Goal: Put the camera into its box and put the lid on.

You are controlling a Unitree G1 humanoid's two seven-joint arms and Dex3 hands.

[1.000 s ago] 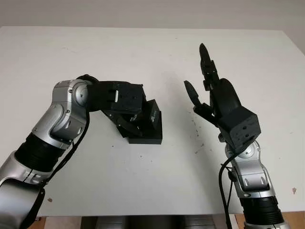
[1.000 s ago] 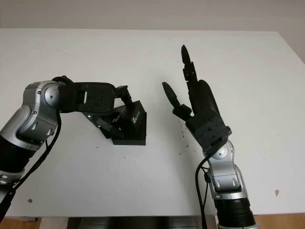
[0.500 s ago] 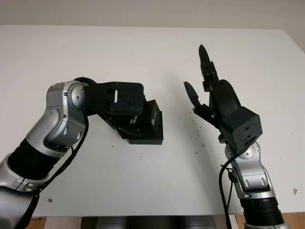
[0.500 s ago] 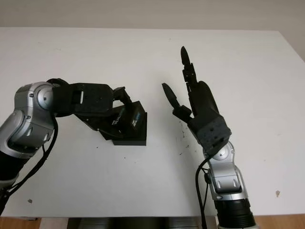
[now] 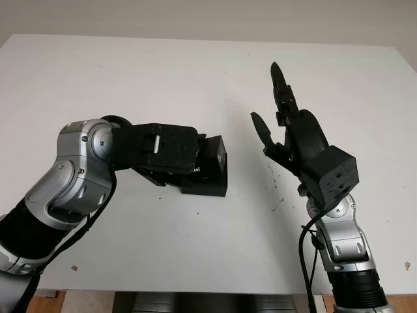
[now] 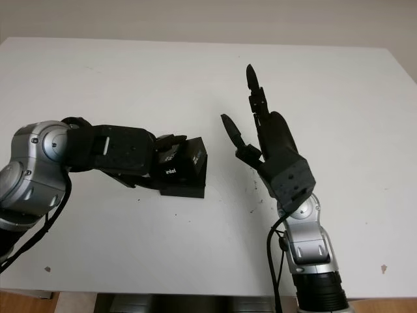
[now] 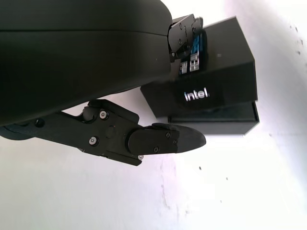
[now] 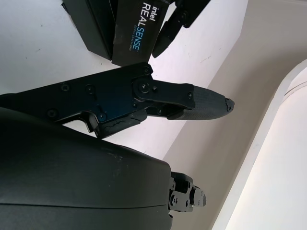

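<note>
We see the black rectangular cardboard lid (image 6: pixel 184 158), printed with a white "intel" logo and a blue-and-white label, tilted over the low black box base (image 6: pixel 186 190) that sits on the white bench (image 5: pixel 195 78) a little left of centre. The lid's lower edge meets the base along its near side while its upper part leans up and away, so the box is not fully closed; the left wrist view shows the lid (image 7: pixel 211 72) sitting askew above the base (image 7: pixel 225 115). What lies inside the base is hidden by the lid, so we cannot tell whether the camera is in it. The left hand (image 5: pixel 163 150), a black three-fingered shell on a silver arm, reaches in from the left and its fingers (image 7: pixel 165 139) are open beside the lid. The right hand (image 5: pixel 290 134) is raised above the bench just to the right of the box, well apart from it, palm turned toward the lid, holding nothing, its fingers (image 5: pixel 281 91) extended upward and apart. In the right wrist view the lid's side reads "intel REALSENSE" (image 8: pixel 136 31). A few small dark specks (image 5: pixel 277 189) mark the bench between the box and the right arm.
</note>
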